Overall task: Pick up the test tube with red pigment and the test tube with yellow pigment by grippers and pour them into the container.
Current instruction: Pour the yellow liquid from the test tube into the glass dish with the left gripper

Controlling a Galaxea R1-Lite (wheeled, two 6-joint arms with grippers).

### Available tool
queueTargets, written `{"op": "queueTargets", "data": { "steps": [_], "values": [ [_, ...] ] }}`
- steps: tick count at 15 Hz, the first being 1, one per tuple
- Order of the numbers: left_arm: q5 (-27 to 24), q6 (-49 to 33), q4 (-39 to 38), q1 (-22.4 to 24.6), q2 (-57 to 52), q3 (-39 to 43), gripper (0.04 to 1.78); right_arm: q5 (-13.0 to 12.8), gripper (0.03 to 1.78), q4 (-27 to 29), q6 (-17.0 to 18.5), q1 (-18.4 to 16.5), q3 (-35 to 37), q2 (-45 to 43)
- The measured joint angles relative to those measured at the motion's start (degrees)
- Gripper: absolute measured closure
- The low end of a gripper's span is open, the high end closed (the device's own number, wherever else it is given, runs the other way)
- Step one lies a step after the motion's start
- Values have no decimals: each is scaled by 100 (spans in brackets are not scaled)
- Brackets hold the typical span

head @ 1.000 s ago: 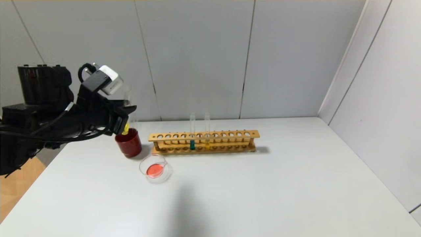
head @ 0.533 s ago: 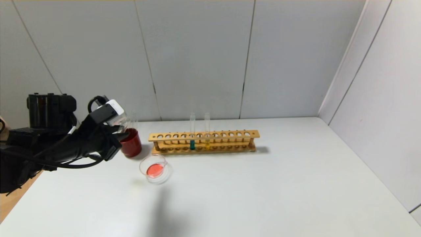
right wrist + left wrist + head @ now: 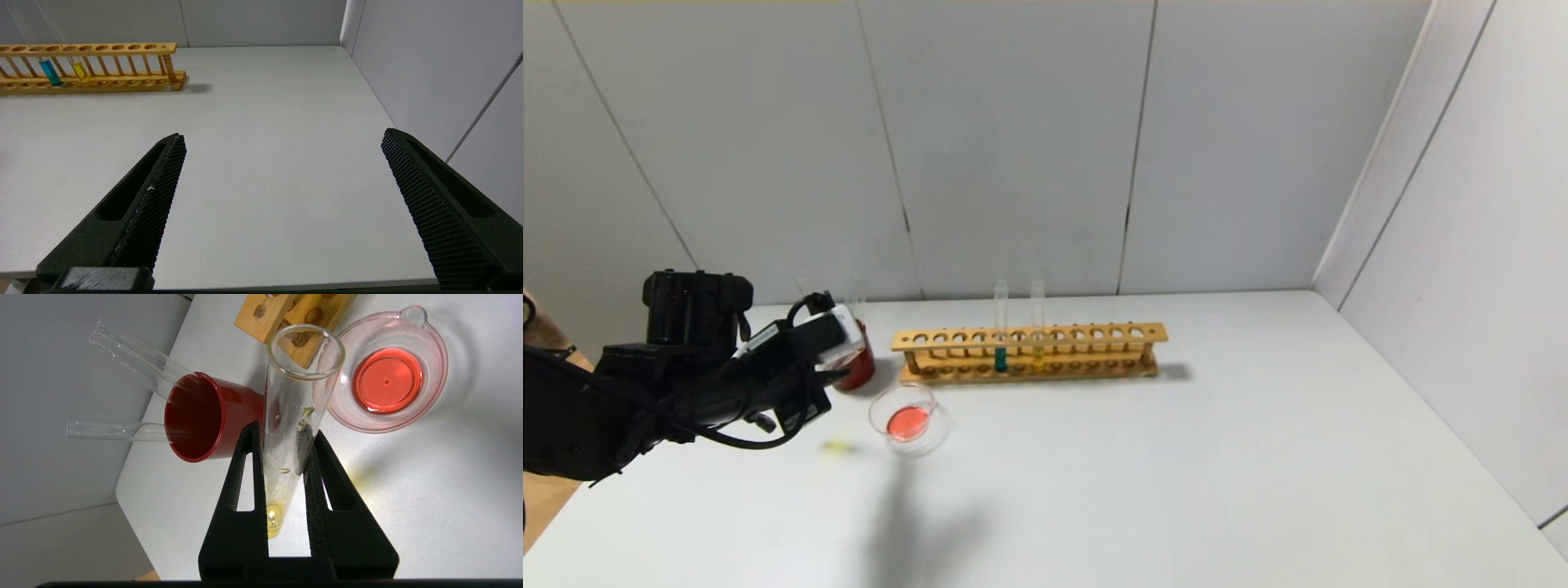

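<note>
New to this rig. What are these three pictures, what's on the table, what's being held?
It is a two-armed robot seen by three cameras: one on its head and one on each wrist. The left gripper is shut on a nearly empty test tube with a yellow remnant at its bottom. The right gripper hangs open over bare table. On the table stand a wooden rack holding a teal and a yellow tube, a red cup with two empty tubes in it, and a glass dish of red liquid.
</note>
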Motion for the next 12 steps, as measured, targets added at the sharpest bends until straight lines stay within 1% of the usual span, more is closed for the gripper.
{"op": "queueTargets", "data": {
  "steps": [4,6,9,12],
  "values": [
    [61,973,6,66,174,-124,151,0,6,0,0,0,0,0],
    [218,1541,12,116,246,-222,151,-2,6,2,0,0,0,0],
    [372,1982,15,126,369,-312,151,-2,6,0,0,0,0,0],
    [651,2542,28,137,455,-384,151,0,6,2,0,0,0,0]
  ]
}}
